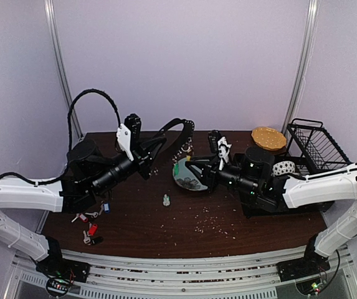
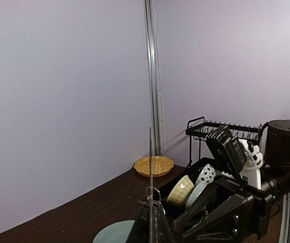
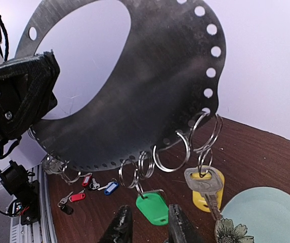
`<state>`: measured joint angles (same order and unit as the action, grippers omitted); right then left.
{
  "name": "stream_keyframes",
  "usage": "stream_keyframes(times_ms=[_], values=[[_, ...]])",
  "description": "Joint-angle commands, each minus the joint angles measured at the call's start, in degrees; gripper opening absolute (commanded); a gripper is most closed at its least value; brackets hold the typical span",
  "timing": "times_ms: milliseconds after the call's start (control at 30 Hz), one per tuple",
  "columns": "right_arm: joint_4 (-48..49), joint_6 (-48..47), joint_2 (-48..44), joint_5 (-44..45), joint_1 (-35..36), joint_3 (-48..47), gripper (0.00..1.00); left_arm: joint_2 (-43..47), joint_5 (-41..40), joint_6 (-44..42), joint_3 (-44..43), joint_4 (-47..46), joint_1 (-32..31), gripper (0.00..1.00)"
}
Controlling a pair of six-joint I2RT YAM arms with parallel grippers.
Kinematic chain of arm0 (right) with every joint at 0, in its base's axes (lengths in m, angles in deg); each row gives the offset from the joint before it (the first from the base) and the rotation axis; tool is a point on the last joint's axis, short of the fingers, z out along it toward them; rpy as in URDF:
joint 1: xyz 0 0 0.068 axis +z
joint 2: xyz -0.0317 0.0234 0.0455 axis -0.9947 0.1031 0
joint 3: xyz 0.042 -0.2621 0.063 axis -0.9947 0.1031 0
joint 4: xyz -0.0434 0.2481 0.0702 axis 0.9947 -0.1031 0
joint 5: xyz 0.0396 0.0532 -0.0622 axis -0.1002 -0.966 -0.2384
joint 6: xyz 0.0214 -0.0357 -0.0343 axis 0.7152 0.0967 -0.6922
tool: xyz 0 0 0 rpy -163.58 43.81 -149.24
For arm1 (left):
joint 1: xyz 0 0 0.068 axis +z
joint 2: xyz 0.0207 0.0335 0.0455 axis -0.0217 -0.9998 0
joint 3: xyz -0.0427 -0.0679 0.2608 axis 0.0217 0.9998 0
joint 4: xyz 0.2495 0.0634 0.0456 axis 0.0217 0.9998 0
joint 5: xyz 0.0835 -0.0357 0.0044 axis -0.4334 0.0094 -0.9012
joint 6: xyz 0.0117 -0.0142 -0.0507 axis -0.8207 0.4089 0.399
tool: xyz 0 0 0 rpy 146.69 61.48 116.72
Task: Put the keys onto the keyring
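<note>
Right end effector (image 3: 149, 215): two dark fingertips stood apart at the bottom edge of the right wrist view, their bases cut off. The green-tagged key (image 3: 152, 208) hung between the tips; whether they pinched it could not be told.
Green-tagged key: it hung by its small split ring from a hole in the keyring (image 3: 150, 86). Only the tag showed; the metal blade could not be made out.
Yellow-tagged key (image 3: 205, 185): its silver bow lay over the yellow tag, hanging from the keyring just right of the green one. The blade tip ran down in front of the plate rim.
Writing: any marks on tags or key bows were too small to read.
Left end effector (image 2: 150, 228): clenched on the keyring's rim, holding it upright above the desk (image 3: 256, 152).
Keyring: a broad, flat, dark metal loop with holes along its edge. Its top was cut off in the right wrist view, and in the left wrist view it was only a thin edge-on line.
Empty split rings (image 3: 171, 152): several hung along the lower edge, overlapping and hard to count.
Loose keys (image 3: 111, 188): red and blue tags lay on the desk below the left arm, small and blurred.
Pale green plate (image 3: 266, 207): floral rim, cut off at the frame corner.
Small pale and green item: on the desk, near the plate.
</note>
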<state>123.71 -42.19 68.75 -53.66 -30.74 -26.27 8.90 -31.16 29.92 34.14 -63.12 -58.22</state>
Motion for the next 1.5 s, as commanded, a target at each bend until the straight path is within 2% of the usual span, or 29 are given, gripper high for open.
stream_keyframes(times_ms=[0,167,500,633,767,867,1000,1167,1233,1333,1467], values=[[5.3,-1.14,0.72,3.68,0.61,-1.34,0.27,0.2,-0.03,-0.11,0.03,-6.39,-0.22,0.0],[5.58,-2.73,3.05,2.98,0.6,-3.89,0.3,-0.05,0.01,-0.14,0.02,-7.02,-0.22,0.0],[5.16,-4.64,5.56,3.97,0.56,-7.33,0.29,0.02,0.39,-0.3,-0.33,-6.69,-0.22,0.0],[4.92,-5.01,5.93,4.28,0.61,-7.94,0.25,0.26,0.46,0.13,0.34,-7.47,-0.22,0.0],[4.95,-4.39,6.52,3.9,0.65,-8.12,0.25,0.56,0.23,0.14,0.81,-7.92,-0.22,0.0],[4.65,-4.54,7.11,3.65,0.86,-8.07,0.33,0.83,-0.22,-0.04,0.98,-8.08,-0.22,0.0],[5.61,-4.96,6.4,4.18,1.51,-6.21,0.35,0.97,-0.61,-0.53,0.9,-8.09,-0.22,0.0],[6.4,-5.04,5.21,4.85,1.8,-4.73,0.44,0.79,-0.74,-0.8,0.99,-8.14,-0.22,0.0],[6.55,-5.27,5.13,5.55,1.91,-4.78,0.43,0.75,-0.66,-0.85,0.99,-8.1,-0.26,0.0],[6.73,-5.59,5.46,6.54,1.91,-5.4,0.33,0.81,-0.47,-0.94,0.99,-7.85,-0.22,0.0],[6.66,-5.88,5.61,6.82,1.86,-5.99,0.32,0.93,-0.54,-0.92,1.16,-7.83,-0.22,0.0]])
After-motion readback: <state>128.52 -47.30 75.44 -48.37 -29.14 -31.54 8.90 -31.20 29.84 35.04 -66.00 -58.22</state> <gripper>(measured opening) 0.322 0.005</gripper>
